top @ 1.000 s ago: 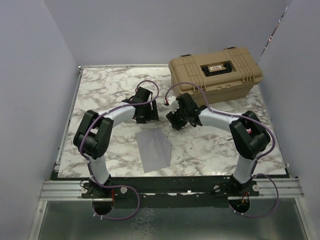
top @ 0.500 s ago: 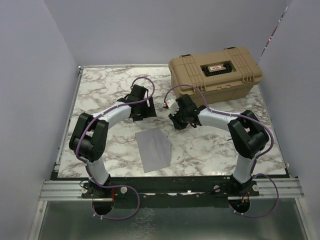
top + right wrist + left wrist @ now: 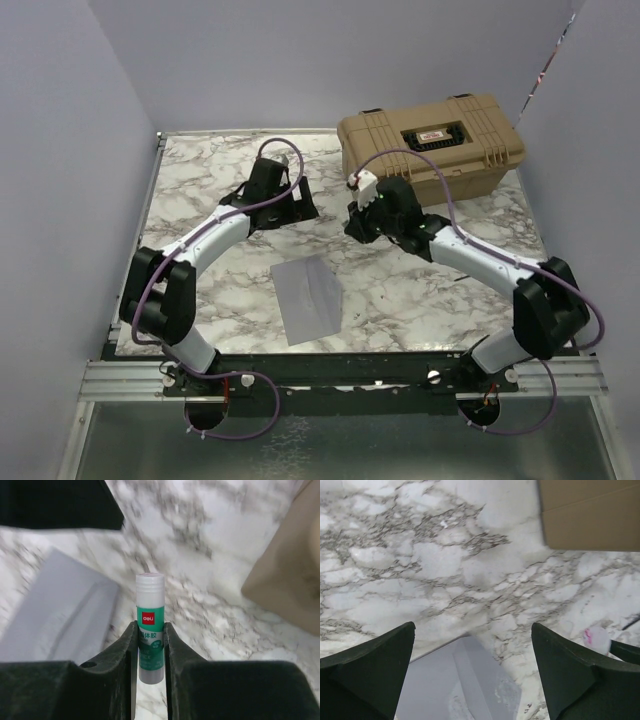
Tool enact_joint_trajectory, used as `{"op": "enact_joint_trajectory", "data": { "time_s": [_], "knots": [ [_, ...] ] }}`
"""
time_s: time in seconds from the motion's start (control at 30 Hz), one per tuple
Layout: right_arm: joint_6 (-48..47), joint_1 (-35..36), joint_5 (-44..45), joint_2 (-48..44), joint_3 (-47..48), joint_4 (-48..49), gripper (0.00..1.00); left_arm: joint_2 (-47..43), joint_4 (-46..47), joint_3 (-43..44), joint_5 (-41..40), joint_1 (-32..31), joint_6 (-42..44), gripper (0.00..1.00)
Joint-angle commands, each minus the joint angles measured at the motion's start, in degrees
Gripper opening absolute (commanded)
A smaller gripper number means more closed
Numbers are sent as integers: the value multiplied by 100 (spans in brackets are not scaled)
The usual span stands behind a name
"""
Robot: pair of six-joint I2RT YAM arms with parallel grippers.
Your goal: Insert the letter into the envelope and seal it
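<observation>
The blue-grey envelope point(image 3: 307, 298) lies flat on the marble table near the front middle, one corner pointing away from the arms. It also shows in the left wrist view point(image 3: 455, 685) and the right wrist view point(image 3: 60, 615). The letter shows in no view. My left gripper point(image 3: 292, 210) hangs open above the table beyond the envelope, with nothing between its wide jaws point(image 3: 472, 627). My right gripper point(image 3: 362, 222) is shut on a green and white glue stick point(image 3: 150, 595), whose white cap points forward past the fingertips point(image 3: 150, 627).
A tan toolbox point(image 3: 430, 145) stands at the back right, just beyond the right gripper, and shows in both wrist views point(image 3: 590, 515) point(image 3: 290, 585). Grey walls close in the table point(image 3: 200, 170) on three sides. The left gripper's dark body point(image 3: 60, 505) fills the right wrist view's top left.
The right jaws have closed on the glue stick and that arm has lifted it up. The left jaws have opened wide and the left gripper has risen.
</observation>
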Motion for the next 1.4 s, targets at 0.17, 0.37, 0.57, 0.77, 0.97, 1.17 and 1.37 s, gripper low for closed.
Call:
{"op": "enact_joint_trajectory", "data": {
  "time_s": [0.17,0.37,0.57,0.77,0.97,1.17,1.37],
  "knots": [
    [2452,31,-572,-1223,337,1767,12,-1217,1784,247,1331,250,-796,99],
    [3627,30,-348,-1438,518,2521,13,-1810,2207,177,987,283,-1487,99],
    [4966,31,597,-1517,698,2617,14,-2284,2861,-13,1137,280,-1532,99],
    [6385,29,1865,-1029,1914,364,15,-2216,2844,38,1729,284,-774,95],
    [6772,25,1389,-844,1860,882,16,-1729,3802,79,2910,285,-1906,84],
    [6824,29,1206,-836,1773,1014,16,-1667,4276,16,3195,285,-2176,85],
    [6777,27,995,-810,1742,1176,16,-1459,4273,-8,3447,270,-2412,68]
  ]
}}
